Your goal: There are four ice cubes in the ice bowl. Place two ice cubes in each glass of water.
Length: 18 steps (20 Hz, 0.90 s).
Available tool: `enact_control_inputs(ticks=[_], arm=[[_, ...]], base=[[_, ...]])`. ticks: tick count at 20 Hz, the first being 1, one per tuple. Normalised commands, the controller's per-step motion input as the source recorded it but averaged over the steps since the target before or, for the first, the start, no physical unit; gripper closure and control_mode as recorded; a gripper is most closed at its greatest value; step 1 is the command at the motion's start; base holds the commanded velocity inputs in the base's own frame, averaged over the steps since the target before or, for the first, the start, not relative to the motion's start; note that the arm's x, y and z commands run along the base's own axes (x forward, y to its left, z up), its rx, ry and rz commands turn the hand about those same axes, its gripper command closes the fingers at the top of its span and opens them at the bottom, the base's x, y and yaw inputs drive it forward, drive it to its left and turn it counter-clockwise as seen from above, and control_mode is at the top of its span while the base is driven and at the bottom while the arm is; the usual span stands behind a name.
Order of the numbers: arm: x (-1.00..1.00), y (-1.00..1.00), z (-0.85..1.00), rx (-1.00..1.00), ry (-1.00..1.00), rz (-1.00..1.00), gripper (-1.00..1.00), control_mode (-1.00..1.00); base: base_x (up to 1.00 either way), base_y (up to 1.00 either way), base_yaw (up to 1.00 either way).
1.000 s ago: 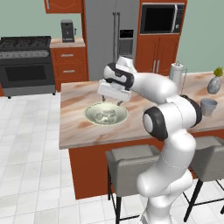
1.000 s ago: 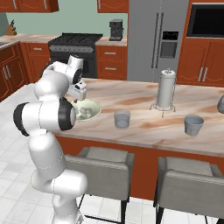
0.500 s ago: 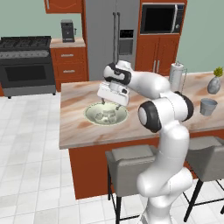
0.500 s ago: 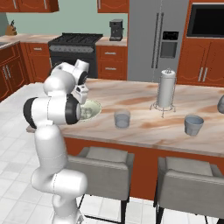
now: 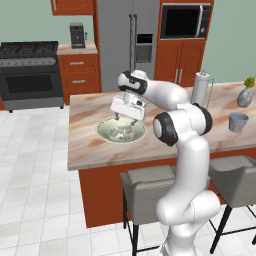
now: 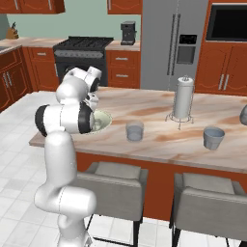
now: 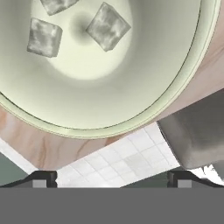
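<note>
Jaws: I read the gripper (image 5: 125, 118) as poised just above the ice bowl (image 5: 103, 129), pointing down into it. In the hand view its two fingertips (image 7: 43, 178) stand wide apart at the bottom edge with nothing between them, so the jaws are open and empty.

Ice bowl: it sits on the worktop (image 5: 90, 150) near the front edge, on the left part of the island. In the right base view the ice bowl (image 6: 102, 120) is partly hidden behind the arm.

Ice cubes: in the hand view I see two whole ice cubes (image 7: 107, 26) lying apart on the bowl floor, and part of a third cut off by the top edge. I cannot tell from these pictures where the fourth is. In the left base view the cubes (image 5: 121, 132) show as pale lumps inside the bowl.

Glasses of water: the nearer glass (image 6: 134, 130) stands on the worktop to the right of the bowl, well apart from it. The second glass (image 6: 213, 137) stands farther right. I cannot tell the contents of either.

Other items: a paper towel roll on a silver wire holder stands behind and between the two glasses. A grey vase (image 5: 244, 97) with a yellow-green sprig is at the far right of the worktop. Two grey stools (image 6: 112, 176) stand in front of the island.
</note>
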Motion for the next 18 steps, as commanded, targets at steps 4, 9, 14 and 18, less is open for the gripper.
enact_control_inputs(ticks=[4,9,14,18], arm=[[0.07,0.02,-0.18,-0.02,0.05,0.0,-1.0,-1.0],[0.11,0.04,-0.17,-0.13,0.0,0.0,-1.0,-1.0],[0.0,0.06,-0.18,-0.13,-0.06,-0.05,-1.0,-1.0],[0.02,0.07,-0.17,-0.02,-0.01,-0.22,-1.0,-1.0]], base=[[0.0,0.0,0.0],[0.0,0.0,0.0],[0.0,0.0,0.0],[0.0,0.0,0.0]])
